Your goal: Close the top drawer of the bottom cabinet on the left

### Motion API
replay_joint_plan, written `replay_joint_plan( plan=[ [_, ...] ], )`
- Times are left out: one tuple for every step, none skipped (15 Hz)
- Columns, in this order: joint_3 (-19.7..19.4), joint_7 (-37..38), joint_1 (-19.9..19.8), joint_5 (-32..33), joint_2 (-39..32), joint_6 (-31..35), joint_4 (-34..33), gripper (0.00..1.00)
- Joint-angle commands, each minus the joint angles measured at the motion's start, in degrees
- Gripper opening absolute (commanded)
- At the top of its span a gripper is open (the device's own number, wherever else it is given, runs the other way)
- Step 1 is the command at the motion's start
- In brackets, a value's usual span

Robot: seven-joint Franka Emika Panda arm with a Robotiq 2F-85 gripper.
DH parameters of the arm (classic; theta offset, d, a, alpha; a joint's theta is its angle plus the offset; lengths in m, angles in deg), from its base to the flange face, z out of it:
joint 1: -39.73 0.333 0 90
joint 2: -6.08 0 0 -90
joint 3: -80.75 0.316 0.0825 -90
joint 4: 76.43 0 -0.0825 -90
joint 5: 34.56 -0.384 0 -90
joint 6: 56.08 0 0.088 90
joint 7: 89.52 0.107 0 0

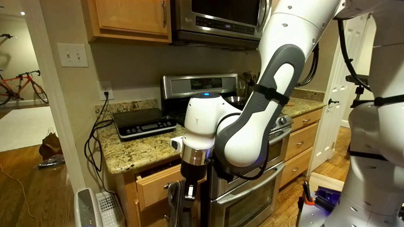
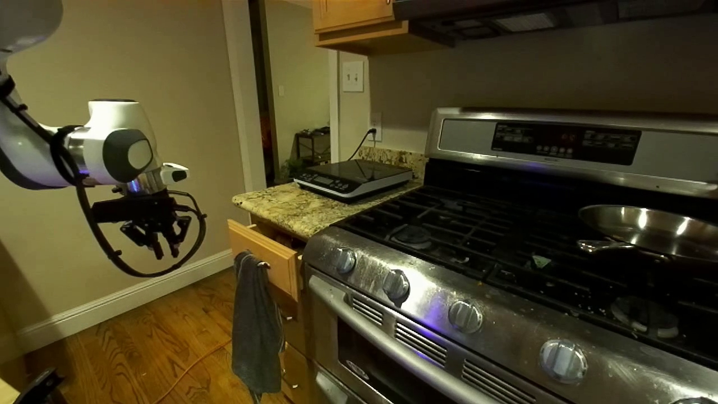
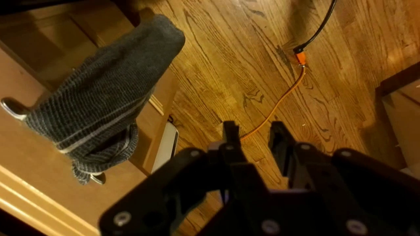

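Note:
The wooden top drawer of the bottom cabinet is partly pulled out below the granite counter; its front shows in both exterior views (image 1: 154,190) (image 2: 247,238) and in the wrist view (image 3: 39,160). A dark grey towel (image 2: 255,325) hangs over the drawer's metal handle (image 3: 11,109) and covers most of it; the towel also shows in the wrist view (image 3: 108,78). My gripper (image 2: 166,251) is in front of the drawer, apart from it, pointing down. Its fingers (image 3: 254,131) are apart with only floor between them, so it is open and empty.
The granite counter (image 2: 280,207) overhangs the drawer and bears a black cooktop (image 2: 353,177). The stove (image 2: 426,314) stands right beside the cabinet, with a pan (image 2: 662,230) on it. An orange cord (image 3: 279,101) lies on the floor. A white appliance (image 1: 86,208) stands beside the cabinet.

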Motion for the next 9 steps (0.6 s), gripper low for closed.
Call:
replay_joint_plan(
  plan=[
    [1.61,0.69,-3.27,-3.53,0.45,-1.97,1.16,0.04],
    [1.60,0.16,-4.04,-4.44,-0.44,-1.23,0.74,0.03],
    [1.15,0.56,-4.56,-4.40,-0.97,-0.81,0.44,0.00],
    [0.50,1.11,-5.09,-3.73,-1.58,-0.07,0.09,0.00],
    [0.29,1.11,-5.79,-3.77,-2.34,0.58,-0.37,0.00],
    [-0.08,1.34,-6.40,-3.59,-3.18,1.03,-0.93,0.02],
    [-0.57,1.70,-6.86,-3.21,-4.10,1.59,-1.55,0.03],
    [-0.84,1.81,-7.32,-3.15,-5.07,2.30,-2.29,0.03],
    [-1.00,1.83,-7.75,-3.25,-6.16,3.18,-3.09,0.04]
  ],
)
